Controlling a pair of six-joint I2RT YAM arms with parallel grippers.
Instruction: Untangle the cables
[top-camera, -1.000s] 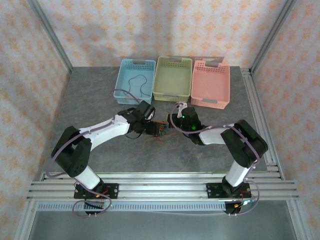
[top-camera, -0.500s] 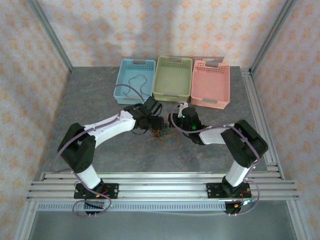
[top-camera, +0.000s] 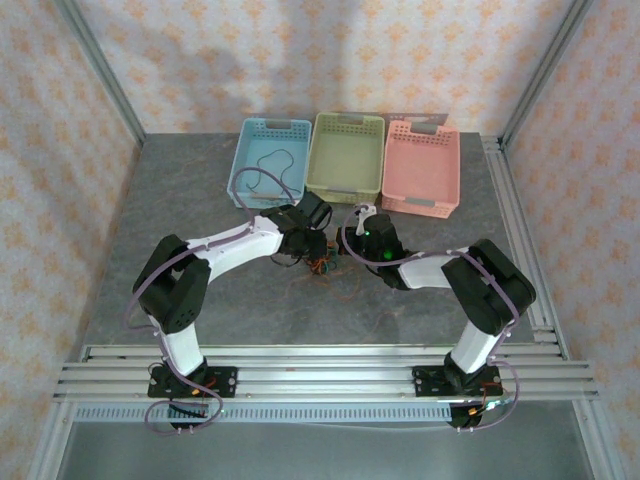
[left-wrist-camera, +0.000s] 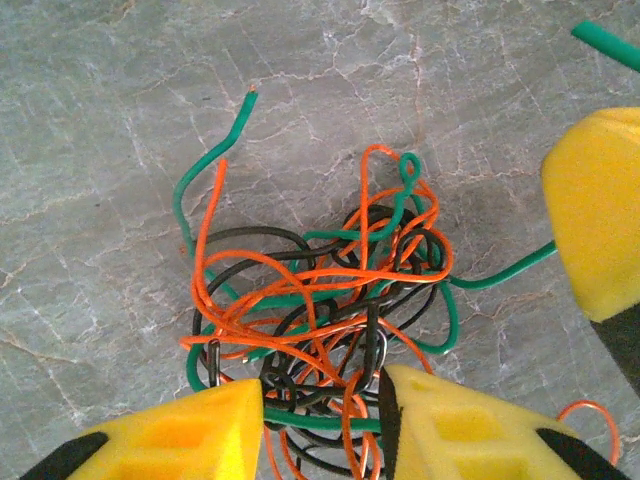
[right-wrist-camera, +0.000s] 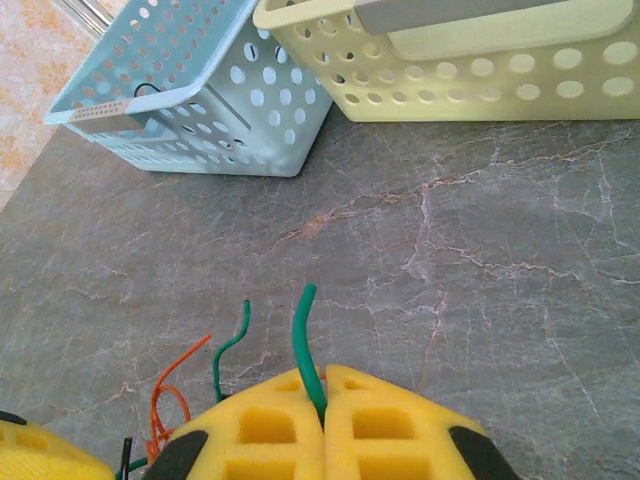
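The left arm now reaches farther right than a second ago, and the left gripper (left-wrist-camera: 322, 405) has drawn its pads closer as it settles over the cables (left-wrist-camera: 320, 290). These lie as an orange, black and green knot on the table (left-wrist-camera: 90, 130) at mid-width, between the two grippers. The left pads stand apart, straddling a few strands at the knot's edge without pinching them yet. Just right of the knot, the right gripper (right-wrist-camera: 323, 395) is pressed together on a green cable (right-wrist-camera: 304, 330), whose free end sticks out past the pads. The step looks like pin-and-pull. The left should close on only one or two strands, preferably not green, and hold them low against the table. The right can then draw its green cable out slowly, stopping if the whole knot drags along. Far behind stand the blue basket (top-camera: 252, 150), holding one black cable (top-camera: 268, 157), the green basket (top-camera: 348, 155) and the pink basket (top-camera: 420, 165).
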